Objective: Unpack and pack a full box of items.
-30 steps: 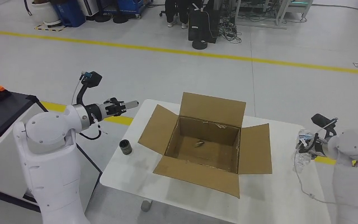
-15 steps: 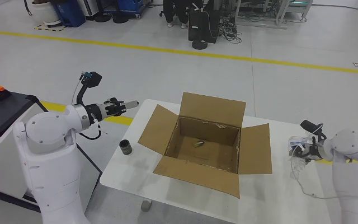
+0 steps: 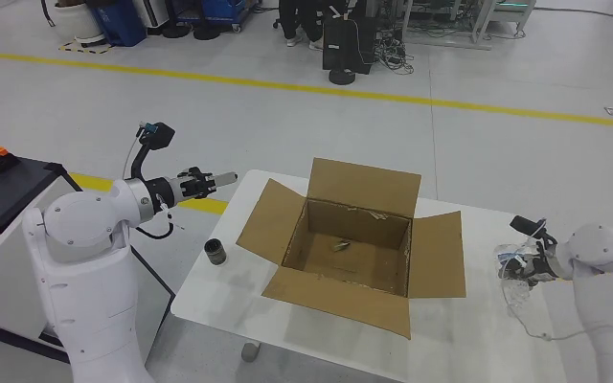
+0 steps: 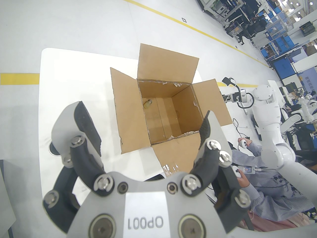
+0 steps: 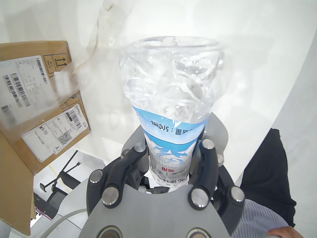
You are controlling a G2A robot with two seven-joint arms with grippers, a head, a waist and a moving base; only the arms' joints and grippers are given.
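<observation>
While the right claw [image 5: 173,149] pinches the water bottle [image 5: 171,87] at 3 o'clock from the open box [image 3: 364,187] and the left claw [image 4: 145,115] hangs spread wide, it seems best to lower the bottle slowly, bottom first, onto the table [image 3: 450,335] and let go only once it stands flat.

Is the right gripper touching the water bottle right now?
Touching. The right wrist view shows the right gripper's fingers pressed against both sides of the water bottle's label.
</observation>
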